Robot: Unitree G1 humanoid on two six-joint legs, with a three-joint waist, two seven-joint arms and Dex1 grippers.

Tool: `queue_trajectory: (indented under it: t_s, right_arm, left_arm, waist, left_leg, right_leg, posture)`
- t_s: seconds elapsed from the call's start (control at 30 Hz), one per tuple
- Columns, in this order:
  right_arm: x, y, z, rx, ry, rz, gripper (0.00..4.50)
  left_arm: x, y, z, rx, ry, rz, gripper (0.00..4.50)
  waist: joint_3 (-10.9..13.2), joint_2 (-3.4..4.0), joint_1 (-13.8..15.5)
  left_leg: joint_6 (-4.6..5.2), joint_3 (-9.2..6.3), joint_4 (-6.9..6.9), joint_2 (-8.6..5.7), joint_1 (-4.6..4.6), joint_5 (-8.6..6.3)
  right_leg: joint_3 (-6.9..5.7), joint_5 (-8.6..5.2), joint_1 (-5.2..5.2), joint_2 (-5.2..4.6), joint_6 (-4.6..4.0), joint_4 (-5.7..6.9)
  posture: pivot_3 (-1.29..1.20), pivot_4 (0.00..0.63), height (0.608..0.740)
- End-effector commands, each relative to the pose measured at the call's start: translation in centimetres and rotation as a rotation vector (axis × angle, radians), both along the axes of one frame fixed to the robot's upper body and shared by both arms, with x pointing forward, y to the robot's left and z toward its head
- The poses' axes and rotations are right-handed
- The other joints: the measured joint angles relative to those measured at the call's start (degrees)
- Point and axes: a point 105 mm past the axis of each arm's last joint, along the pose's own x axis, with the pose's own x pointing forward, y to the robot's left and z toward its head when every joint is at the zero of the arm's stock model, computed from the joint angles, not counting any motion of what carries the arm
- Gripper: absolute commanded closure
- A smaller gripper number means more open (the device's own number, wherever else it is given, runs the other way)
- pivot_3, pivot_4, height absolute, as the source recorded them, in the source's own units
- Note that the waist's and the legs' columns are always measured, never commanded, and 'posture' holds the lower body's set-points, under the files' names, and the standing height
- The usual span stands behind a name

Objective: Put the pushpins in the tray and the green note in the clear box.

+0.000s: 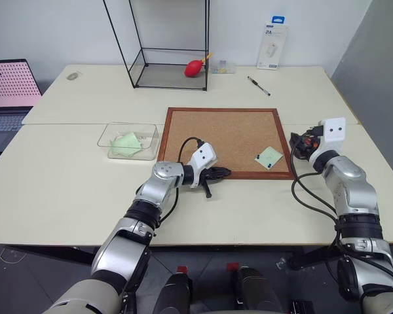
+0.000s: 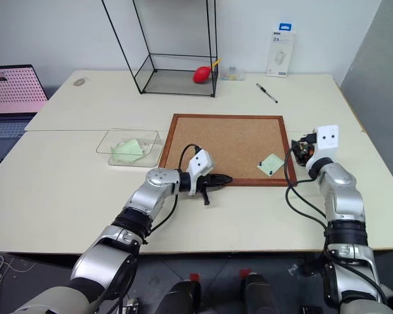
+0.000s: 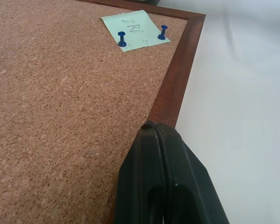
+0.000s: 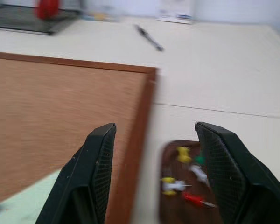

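The left end effector [image 1: 217,173] is held closed, pointed rightward; the right end effector [image 4: 154,172] is held with fingers parted.

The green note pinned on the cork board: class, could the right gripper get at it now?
Probably yes: the right gripper is open beside the cork board's edge, nothing lies between, though two blue pushpins pin the green note.

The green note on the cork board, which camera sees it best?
The left wrist view: the green note is close there, showing scribbled writing and two blue pushpins holding it. Both eye views show it small; the right wrist view catches one blurry corner.
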Motion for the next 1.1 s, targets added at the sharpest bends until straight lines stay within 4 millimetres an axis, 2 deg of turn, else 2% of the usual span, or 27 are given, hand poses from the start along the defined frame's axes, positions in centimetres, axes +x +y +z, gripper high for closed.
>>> queue_trajectory:
  t_s: [0.03,0.2,0.4,0.5,0.6,0.73,0.87,1.1]
  right_arm:
    - [-2.3,3.0,0.0,0.025,0.017,0.203,1.63]
    - [-3.5,4.0,-2.0,-0.033,0.069,0.250,1.63]
    - [-3.4,3.9,-3.2,-0.087,0.085,0.235,1.63]
    - [-3.1,3.8,-3.6,-0.114,0.088,0.225,2.06]
    - [-2.9,3.7,-3.7,-0.127,0.084,0.221,2.75]
    - [-2.8,3.8,-3.8,-0.129,0.082,0.225,3.46]
    - [-2.9,4.0,-3.7,-0.129,0.079,0.232,4.46]
    - [-3.3,4.6,-2.2,-0.103,0.022,0.276,4.46]
  left_arm:
    - [-0.2,0.1,-0.9,0.037,0.022,0.001,4.50]
    - [-0.2,0.1,-1.0,0.037,0.022,0.000,4.50]
    - [-0.2,0.2,-1.0,0.039,0.023,-0.001,4.50]
    - [-0.1,0.2,-1.0,0.041,0.022,0.000,4.50]
    - [-0.1,0.2,-1.0,0.042,0.021,0.001,4.50]
    - [-0.1,0.3,-0.9,0.042,0.020,0.004,4.50]
    - [0.0,0.3,-0.9,0.042,0.020,0.005,4.50]
    - [0.0,0.3,-0.9,0.046,0.020,0.004,4.50]
  waist:
    - [0.00,0.01,0.01]
    - [0.00,0.01,-0.02]
    - [0.00,0.01,0.04]
    - [-0.01,0.01,0.03]
    - [-0.01,0.01,0.03]
    - [-0.01,0.01,0.02]
    - [-0.01,0.01,0.02]
    - [-0.01,0.01,0.03]
  left_leg:
    - [0.00,0.00,0.00,-0.01,0.00,0.00]
    - [0.00,0.02,0.03,-0.01,0.02,0.00]
    - [0.00,0.01,0.03,0.00,0.02,0.00]
    - [0.00,0.01,0.03,-0.01,0.02,0.00]
    - [0.00,0.01,0.03,-0.01,0.03,0.00]
    - [0.00,0.01,0.03,-0.01,0.03,0.00]
    - [0.00,0.01,0.03,-0.01,0.03,0.00]
    - [0.00,0.01,0.03,-0.01,0.03,0.00]
  right_leg:
    - [0.01,0.00,0.00,0.00,0.00,0.01]
    - [0.02,0.01,0.00,0.00,0.01,0.02]
    - [0.00,0.01,0.00,0.00,0.01,0.01]
    - [0.00,0.01,0.00,0.00,0.01,0.01]
    - [0.00,0.01,0.00,0.00,0.01,0.01]
    - [0.01,0.01,0.00,0.00,0.01,0.01]
    - [0.01,0.01,0.00,0.00,0.02,0.02]
    - [0.00,0.01,0.01,0.00,0.02,0.02]
  posture:
    - [0.00,0.150,0.740]
    - [0.00,0.150,0.740]
    - [0.00,0.150,0.740]
    - [0.00,0.150,0.740]
    - [0.00,0.150,0.740]
    - [0.00,0.150,0.740]
    - [0.00,0.150,0.740]
    - [0.00,0.150,0.740]
